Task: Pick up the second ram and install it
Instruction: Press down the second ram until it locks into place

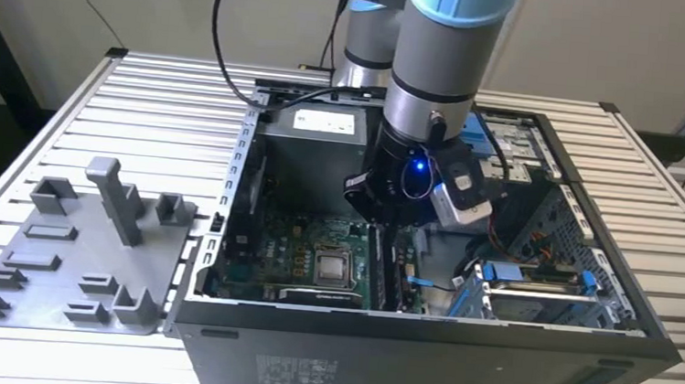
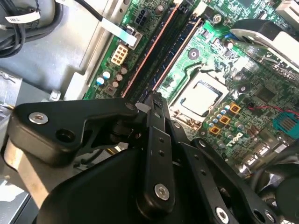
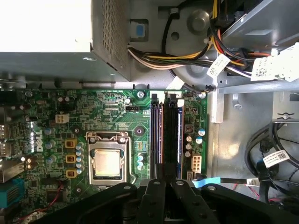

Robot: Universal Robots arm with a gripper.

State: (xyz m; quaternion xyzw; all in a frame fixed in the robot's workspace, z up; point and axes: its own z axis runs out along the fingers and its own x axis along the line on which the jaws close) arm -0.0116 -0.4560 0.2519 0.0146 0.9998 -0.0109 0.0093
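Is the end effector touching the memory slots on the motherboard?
Cannot tell. In the first wrist view the end effector sits right over the memory slots, but its own black links hide where they would meet.

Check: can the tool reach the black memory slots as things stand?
Probably yes. The tool hangs inside the open case right above the memory slots, lined up with them in the first wrist view. The cables lie off to one side, none crossing the slots.
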